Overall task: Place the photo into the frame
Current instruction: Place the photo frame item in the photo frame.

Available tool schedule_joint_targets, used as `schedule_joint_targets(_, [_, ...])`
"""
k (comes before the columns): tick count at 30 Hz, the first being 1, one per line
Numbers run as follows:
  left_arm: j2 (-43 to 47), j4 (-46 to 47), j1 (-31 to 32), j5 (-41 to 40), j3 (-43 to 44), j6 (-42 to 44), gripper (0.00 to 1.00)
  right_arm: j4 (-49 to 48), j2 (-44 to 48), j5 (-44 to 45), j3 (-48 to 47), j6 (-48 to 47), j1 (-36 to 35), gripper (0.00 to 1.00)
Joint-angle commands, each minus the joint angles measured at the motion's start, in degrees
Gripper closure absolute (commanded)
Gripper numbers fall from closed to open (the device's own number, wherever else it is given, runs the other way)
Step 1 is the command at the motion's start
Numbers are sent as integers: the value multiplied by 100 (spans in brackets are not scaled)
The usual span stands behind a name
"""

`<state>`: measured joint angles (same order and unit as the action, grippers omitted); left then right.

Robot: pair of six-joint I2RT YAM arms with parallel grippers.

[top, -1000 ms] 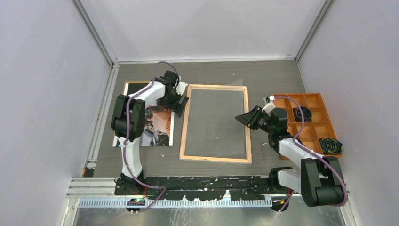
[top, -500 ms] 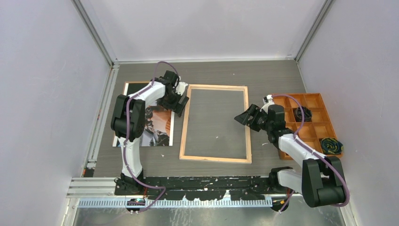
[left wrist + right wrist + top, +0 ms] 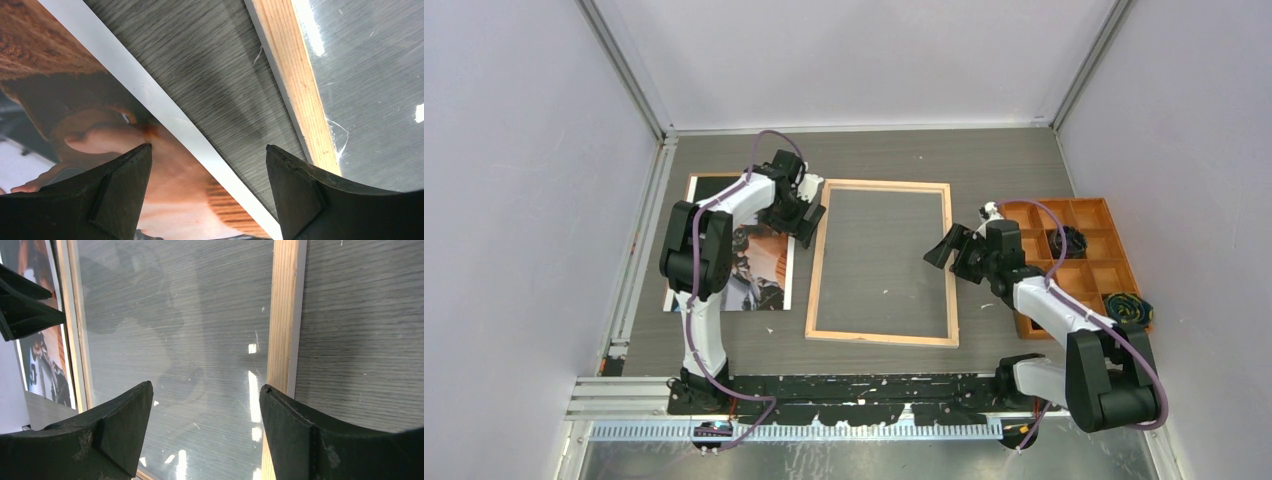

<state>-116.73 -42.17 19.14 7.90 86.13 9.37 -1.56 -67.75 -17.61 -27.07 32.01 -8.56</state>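
Note:
The frame (image 3: pixel 816 270) lies flat mid-table with its light wood back up and its clear pane (image 3: pixel 879 260) showing the table grain. The photo (image 3: pixel 759 280) lies face up to its left, orange-brown and dark with a white border. My left gripper (image 3: pixel 809 215) is open low over the photo's right edge; in the left wrist view one finger is above the photo (image 3: pixel 75 100) and the other near the frame's left rail (image 3: pixel 295 85). My right gripper (image 3: pixel 944 247) is open over the frame's right rail (image 3: pixel 282 315), holding nothing.
An orange compartment tray (image 3: pixel 1074 203) sits at the right, with dark bundled items (image 3: pixel 1069 240) in two of its cells. Grey walls close off the table at the back and both sides. A narrow strip of table (image 3: pixel 210 75) separates photo and frame.
The right gripper has gone from partly closed to open, and its fingers have come down a little, at the frame's right rail. The left arm, photo and frame have not moved.

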Motion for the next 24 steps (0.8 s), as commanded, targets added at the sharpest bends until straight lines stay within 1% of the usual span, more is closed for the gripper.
schedule_joint_targets(1, [-373,112,64,368,-166,-9,14,-180,-148,24,-193,-32,-49,18])
schedule_joint_targets(7, [-360,129,68,378,-183,-14,14,-219,-324,38,-202,28,-87,18])
schedule_joint_targets(13, [-360,145,64,386,-194,-14,14,-305,-534,119,-256,95,-284,18])
schedule_joint_targets(17, [-358,141,66,410,-188,-15,14,-68,-572,393,-397,17,-480,19])
schedule_joint_targets(21, [-326,131,64,407,-193,11,14,355,-465,851,-687,-146,-683,19])
schedule_joint_targets(24, [-286,107,64,384,-193,28,14,710,-371,1205,-1085,-318,-899,24])
